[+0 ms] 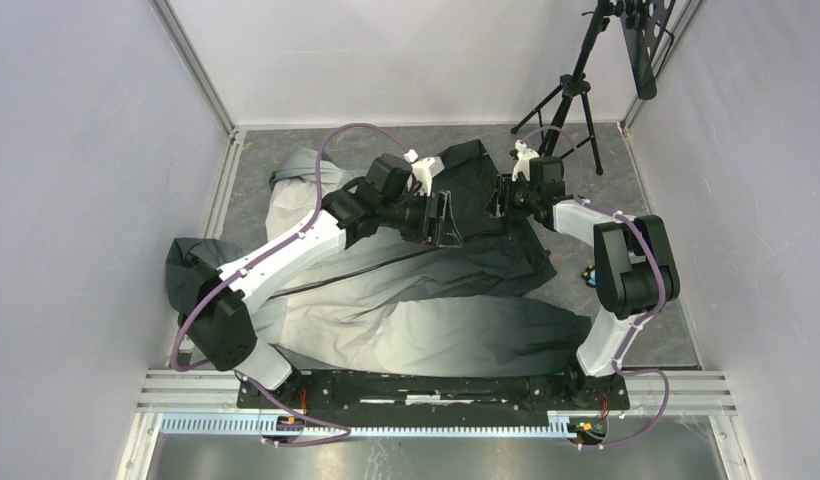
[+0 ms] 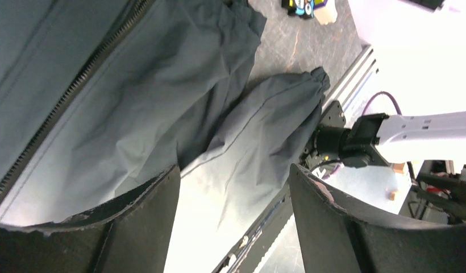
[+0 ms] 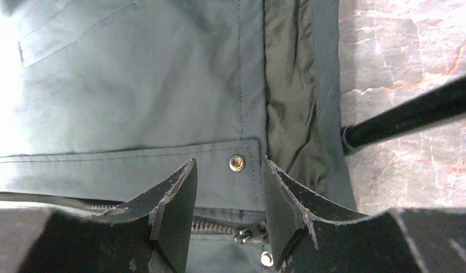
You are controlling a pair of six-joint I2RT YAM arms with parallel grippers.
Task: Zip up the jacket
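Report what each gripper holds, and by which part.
Nothing is held. The left gripper hangs open over the jacket; the right gripper has its jaws open astride the zipper pull.

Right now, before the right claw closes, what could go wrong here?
1. Right claw hangs open near the small dark metal zipper slider; closing may pinch fabric instead.
2. Left claw is open, holding nothing, so the grey-to-charcoal fabric jacket could bunch when pulled.
3. Thin black tripod leg lies close by; a swing could hit it.
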